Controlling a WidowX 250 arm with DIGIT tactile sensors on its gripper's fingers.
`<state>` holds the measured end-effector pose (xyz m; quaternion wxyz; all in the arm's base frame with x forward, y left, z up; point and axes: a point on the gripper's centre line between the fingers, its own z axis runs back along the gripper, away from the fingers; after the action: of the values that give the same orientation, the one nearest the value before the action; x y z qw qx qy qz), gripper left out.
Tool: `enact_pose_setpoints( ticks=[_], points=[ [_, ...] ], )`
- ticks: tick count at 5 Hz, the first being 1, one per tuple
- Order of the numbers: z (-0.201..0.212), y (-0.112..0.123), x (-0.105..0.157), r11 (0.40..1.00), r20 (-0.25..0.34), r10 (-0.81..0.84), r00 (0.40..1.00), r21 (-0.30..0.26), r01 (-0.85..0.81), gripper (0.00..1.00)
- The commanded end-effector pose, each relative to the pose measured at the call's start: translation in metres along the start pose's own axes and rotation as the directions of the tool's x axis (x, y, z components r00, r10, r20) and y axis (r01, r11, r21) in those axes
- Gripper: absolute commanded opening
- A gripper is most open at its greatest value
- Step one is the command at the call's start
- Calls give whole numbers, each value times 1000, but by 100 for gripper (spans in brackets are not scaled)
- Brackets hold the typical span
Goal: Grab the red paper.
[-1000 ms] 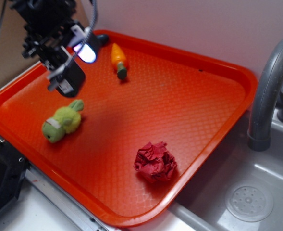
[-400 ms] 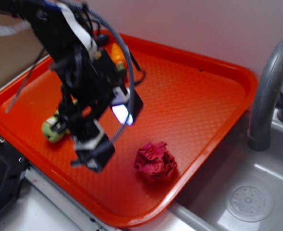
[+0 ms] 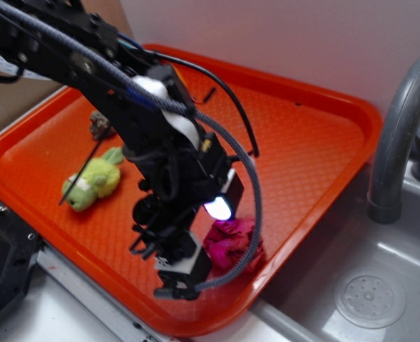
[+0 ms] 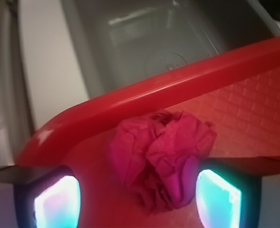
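Can see the red paper (image 4: 161, 159) sitting on the orange tray (image 3: 324, 142), down in the corner next to the sink (image 3: 366, 285). Just beside the tray's rim, not over it. Crumpled into a ball, so no long side to line up with. About as wide one way as the other.

Can see the gripper (image 4: 135, 199) hanging right over that ball, pointing down. Spread wide, with nothing pinched. From the wrist view, one glowing pad (image 4: 54, 202) on one side of the paper and the other pad (image 4: 218, 197) on the other side. So lined up well: paper in the middle, a pad on each side. Sits a bit closer to the second pad than to the first. Cannot tell if either pad touches the paper yet. In the outside view, half hidden behind the arm and its cable.

Probably time to go straight down a little and squeeze. No need to slide sideways much. Maybe a tiny nudge to put the ball dead center.

Watch out for the rim, close behind the ball. Could bump it or push the paper up against it. Soft and squishy too, so might squash flat or slip out if pinched only at the top.

Well away, and no trouble: a green plush toy (image 3: 92, 182) and a small brown lump (image 3: 99, 125) on the far side of the tray.
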<state>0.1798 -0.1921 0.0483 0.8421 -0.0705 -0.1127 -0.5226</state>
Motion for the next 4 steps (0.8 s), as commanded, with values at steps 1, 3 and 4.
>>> enact_pose_setpoints(
  ticks=[1,3,4],
  points=[
    [-16,5,18,998,-32,19,999,59,-17,100],
    [-34,18,10,997,-101,60,993,59,-55,0],
    [-26,22,2,988,-108,130,986,93,-121,0]
  ],
)
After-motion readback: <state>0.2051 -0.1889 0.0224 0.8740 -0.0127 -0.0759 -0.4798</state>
